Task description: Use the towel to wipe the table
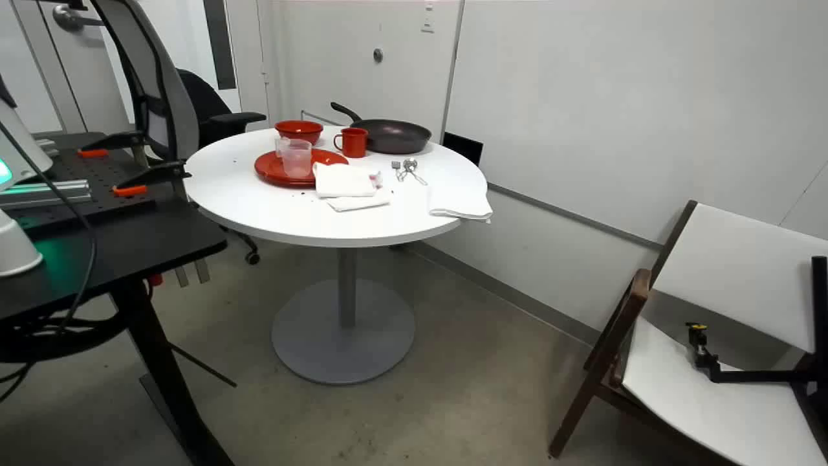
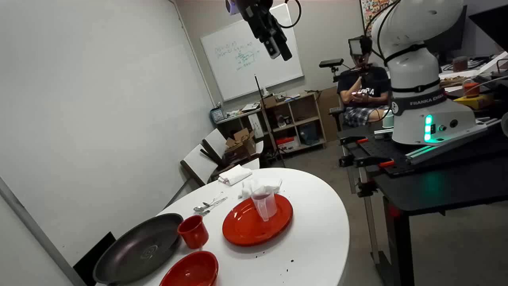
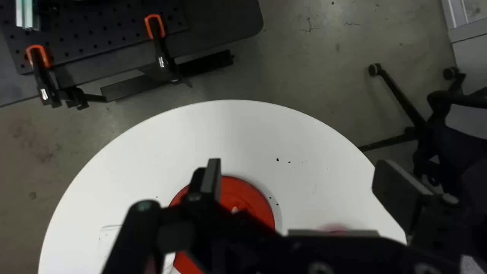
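The round white table stands on a grey pedestal, with dark crumbs on its top. Two white cloths lie there: a folded cloth against the red plate, and another cloth lapping over the table's edge. Which of them is the towel I cannot tell. Held well above the tabletop, my gripper points down in an exterior view. In the wrist view the gripper is open, its fingers far apart with nothing between them. Part of a cloth shows at lower left there.
A clear cup stands on the red plate. Nearby are a red mug, a red bowl, a dark pan and metal utensils. The black desk carries the robot's base; an office chair is beside it.
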`<state>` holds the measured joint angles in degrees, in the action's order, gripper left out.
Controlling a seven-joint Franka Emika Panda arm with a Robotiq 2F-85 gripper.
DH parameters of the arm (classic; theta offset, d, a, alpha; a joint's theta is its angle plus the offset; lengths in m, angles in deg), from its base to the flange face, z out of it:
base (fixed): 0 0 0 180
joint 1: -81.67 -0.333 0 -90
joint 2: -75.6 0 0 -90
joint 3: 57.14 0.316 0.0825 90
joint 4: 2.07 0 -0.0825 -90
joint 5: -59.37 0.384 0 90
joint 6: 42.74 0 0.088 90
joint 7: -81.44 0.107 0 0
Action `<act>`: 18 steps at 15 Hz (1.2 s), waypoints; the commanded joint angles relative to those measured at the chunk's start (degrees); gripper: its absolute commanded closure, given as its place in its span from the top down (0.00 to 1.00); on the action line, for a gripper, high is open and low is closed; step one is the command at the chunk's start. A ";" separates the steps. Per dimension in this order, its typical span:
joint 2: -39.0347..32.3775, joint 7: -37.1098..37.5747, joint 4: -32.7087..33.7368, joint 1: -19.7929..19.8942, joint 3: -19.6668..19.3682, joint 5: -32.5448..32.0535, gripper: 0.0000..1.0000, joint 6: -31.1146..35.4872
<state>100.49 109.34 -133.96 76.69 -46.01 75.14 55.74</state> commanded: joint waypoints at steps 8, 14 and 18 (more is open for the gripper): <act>-3.60 3.46 -1.01 2.16 0.17 -0.14 1.00 4.87; -11.36 8.10 -2.28 4.73 -1.33 -1.48 1.00 15.96; -16.90 12.28 -2.30 6.11 -3.38 -3.19 1.00 22.67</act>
<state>87.50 117.85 -136.88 82.24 -48.05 74.08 74.30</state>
